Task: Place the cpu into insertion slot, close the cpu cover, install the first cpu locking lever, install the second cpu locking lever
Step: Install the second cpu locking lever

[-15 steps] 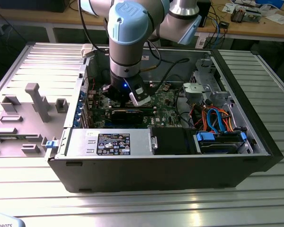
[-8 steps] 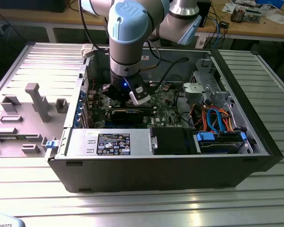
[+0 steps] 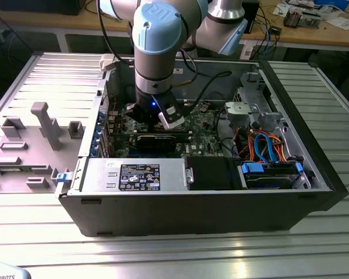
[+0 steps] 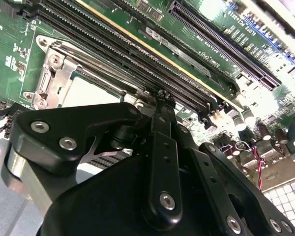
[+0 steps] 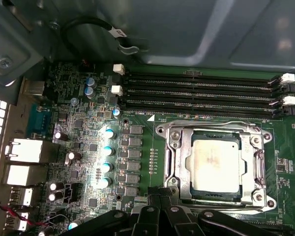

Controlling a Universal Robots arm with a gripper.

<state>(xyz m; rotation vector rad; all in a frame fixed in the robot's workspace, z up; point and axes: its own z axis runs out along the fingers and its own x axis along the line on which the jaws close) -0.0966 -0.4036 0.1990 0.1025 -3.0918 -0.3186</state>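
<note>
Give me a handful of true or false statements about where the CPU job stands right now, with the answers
1. The cpu already sits in the insertion slot on the green motherboard. True.
2. The cpu cover stands raised upright off the socket. False: it lies down flat, framing the chip.
3. The gripper holds the chip up above the case. False: its fingertips are low at the edge of the socket, in both wrist views, and the chip is seated.
4. In the exterior view the arm reaches down into the open computer case. True.
5. All the long memory slots beside the socket carry memory sticks. False: most look empty.
</note>
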